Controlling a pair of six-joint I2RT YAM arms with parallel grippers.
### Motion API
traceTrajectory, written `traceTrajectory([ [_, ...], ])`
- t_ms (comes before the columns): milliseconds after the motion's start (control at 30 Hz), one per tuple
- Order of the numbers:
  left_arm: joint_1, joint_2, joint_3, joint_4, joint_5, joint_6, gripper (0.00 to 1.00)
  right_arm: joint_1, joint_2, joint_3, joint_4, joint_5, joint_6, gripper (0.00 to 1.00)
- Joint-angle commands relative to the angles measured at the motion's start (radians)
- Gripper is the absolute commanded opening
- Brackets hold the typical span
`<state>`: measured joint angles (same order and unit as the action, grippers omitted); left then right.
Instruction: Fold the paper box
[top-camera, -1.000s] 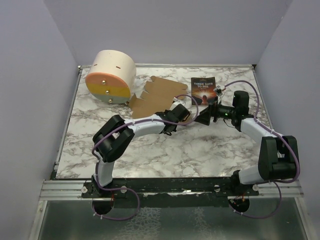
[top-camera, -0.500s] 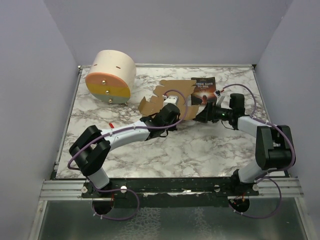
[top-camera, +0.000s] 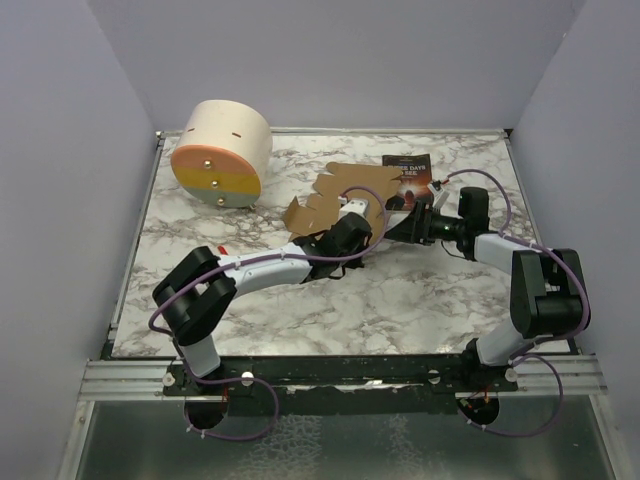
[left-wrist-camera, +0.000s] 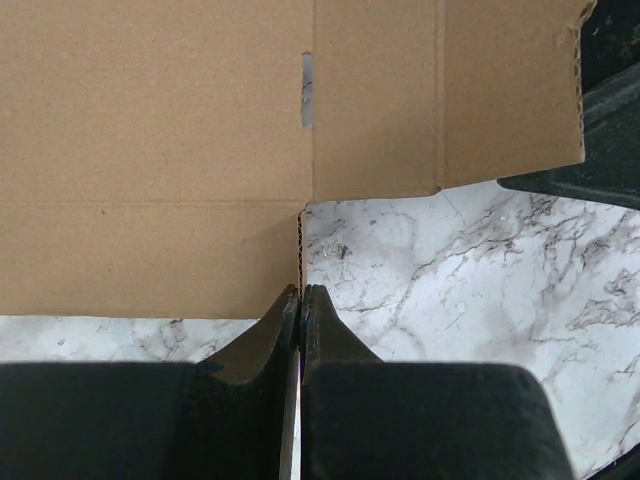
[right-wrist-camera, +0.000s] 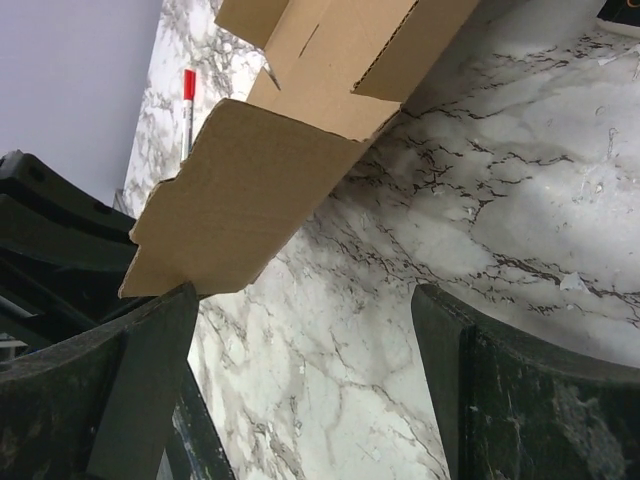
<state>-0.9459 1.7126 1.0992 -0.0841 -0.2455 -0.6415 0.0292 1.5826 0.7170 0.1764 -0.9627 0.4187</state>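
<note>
The paper box (top-camera: 340, 188) is a flat brown cardboard sheet with flaps, lying at the back middle of the table with its right edge at the book. My left gripper (top-camera: 360, 222) is at its near edge. In the left wrist view the gripper (left-wrist-camera: 300, 292) is shut on the thin edge of a cardboard flap (left-wrist-camera: 160, 150). My right gripper (top-camera: 402, 226) is just to the right, pointing left. In the right wrist view it (right-wrist-camera: 300, 300) is open, and a raised cardboard flap (right-wrist-camera: 250, 200) hangs just above its left finger (right-wrist-camera: 150, 370).
A big cream cylinder with an orange-yellow face (top-camera: 222, 152) lies at the back left. A dark paperback book (top-camera: 412, 170) lies at the back right, touching the sheet. A red pen (top-camera: 222, 250) lies by the left arm and also shows in the right wrist view (right-wrist-camera: 188, 85).
The cardboard sheet has moved right, away from the cylinder and up to the book. My left arm has stretched out further right with it. My right gripper has come down a little beside the sheet.
</note>
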Motion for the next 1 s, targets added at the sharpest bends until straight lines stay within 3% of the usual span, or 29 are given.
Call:
traceTrajectory([
  [0,-0.013,0.013,0.028,0.002,-0.001,0.002,0.00,0.000,-0.017,-0.002,0.027,-0.029,0.035,0.88],
  [267,-0.016,0.014,0.028,-0.010,-0.020,0.010,0.00,0.000,-0.037,0.025,0.000,-0.092,-0.002,0.92],
  [433,-0.019,0.021,0.034,-0.018,-0.028,0.019,0.00,0.000,-0.033,0.044,-0.018,-0.141,-0.018,1.00],
  [567,-0.020,0.020,0.030,-0.018,-0.035,0.027,0.00,-0.002,-0.032,0.053,-0.014,-0.186,-0.028,0.99],
  [967,-0.026,0.002,0.013,0.002,-0.040,0.068,0.00,-0.007,0.021,0.074,-0.082,-0.099,-0.064,1.00],
])
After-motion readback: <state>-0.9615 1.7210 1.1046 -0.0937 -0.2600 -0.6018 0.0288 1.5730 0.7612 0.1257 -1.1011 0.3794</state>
